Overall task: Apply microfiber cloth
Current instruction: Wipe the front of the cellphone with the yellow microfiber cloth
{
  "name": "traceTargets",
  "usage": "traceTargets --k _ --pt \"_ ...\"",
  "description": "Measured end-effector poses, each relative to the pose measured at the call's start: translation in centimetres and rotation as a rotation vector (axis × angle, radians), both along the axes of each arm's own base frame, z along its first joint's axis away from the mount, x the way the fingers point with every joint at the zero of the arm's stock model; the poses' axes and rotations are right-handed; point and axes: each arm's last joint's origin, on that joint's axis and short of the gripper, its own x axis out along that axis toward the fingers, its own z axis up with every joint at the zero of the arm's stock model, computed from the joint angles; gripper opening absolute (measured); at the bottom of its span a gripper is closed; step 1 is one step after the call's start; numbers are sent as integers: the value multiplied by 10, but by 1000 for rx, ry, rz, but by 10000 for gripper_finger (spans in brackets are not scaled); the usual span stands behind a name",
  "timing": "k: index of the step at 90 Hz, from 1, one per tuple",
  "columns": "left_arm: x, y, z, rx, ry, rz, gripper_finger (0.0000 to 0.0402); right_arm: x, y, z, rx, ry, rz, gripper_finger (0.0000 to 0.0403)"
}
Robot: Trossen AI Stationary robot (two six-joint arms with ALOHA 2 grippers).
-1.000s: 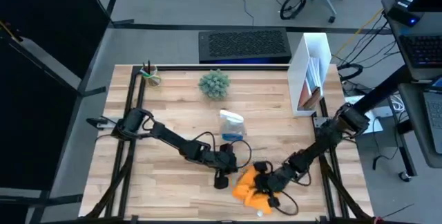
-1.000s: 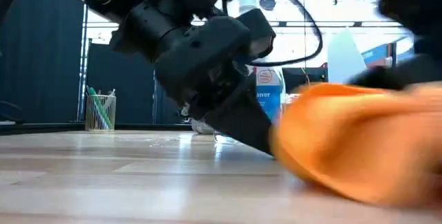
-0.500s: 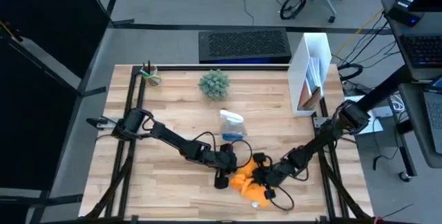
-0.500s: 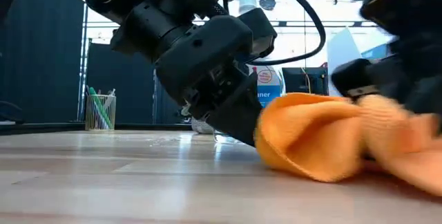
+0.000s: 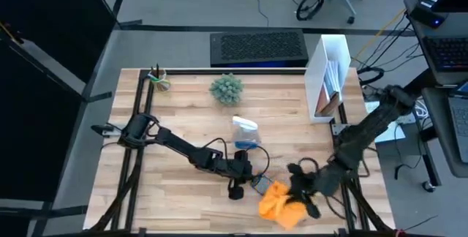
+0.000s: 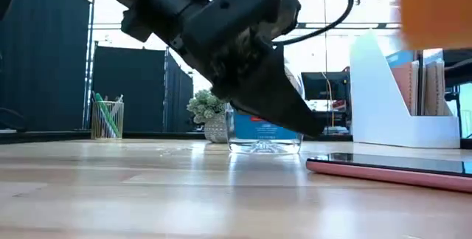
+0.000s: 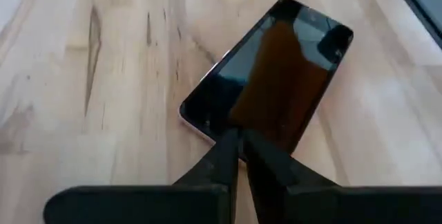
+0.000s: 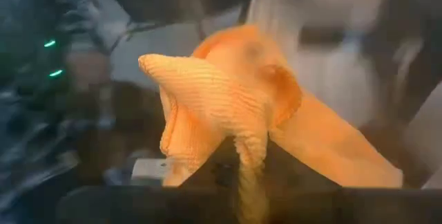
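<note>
Hanging limp from the right gripper (image 8: 242, 156) — clamped on a bunched fold — the microfiber cloth (image 5: 281, 205) sits lifted beside the phone (image 7: 269, 79) (soft, light, grippy); left gripper (image 7: 238, 148) pinched closed.

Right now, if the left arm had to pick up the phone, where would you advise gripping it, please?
Probably across its two long edges near the middle, coming straight down. The phone lies flat on the bare table, so only its thin sides offer purchase. The left gripper, fingers together, would have to open first; the right gripper holds the microfiber cloth.
</note>
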Motion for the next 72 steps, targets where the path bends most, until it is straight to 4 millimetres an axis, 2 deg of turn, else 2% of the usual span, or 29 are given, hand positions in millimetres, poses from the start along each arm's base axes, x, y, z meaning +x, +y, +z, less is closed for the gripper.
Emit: traceTargets --k 9,20,38,52,64,72 --pt "2 7 0 2 -4 23 15 -8 16 -20 -34 74 -41 4" --pt "3 10 0 3 -4 34 15 -3 27 -60 -189 126 -122 4" --pt "-2 4 -8 -3 23 5 15 11 26 -110 -359 230 -163 4" --pt "-3 -5 -28 -56 80 -6 15 11 19 -115 -469 272 -117 4" --pt "-4 -16 -38 -104 104 -25 15 9 11 -108 -584 262 -17 4" --pt "-7 -25 -39 -131 112 -29 15 10 0 -105 -678 267 -22 4"
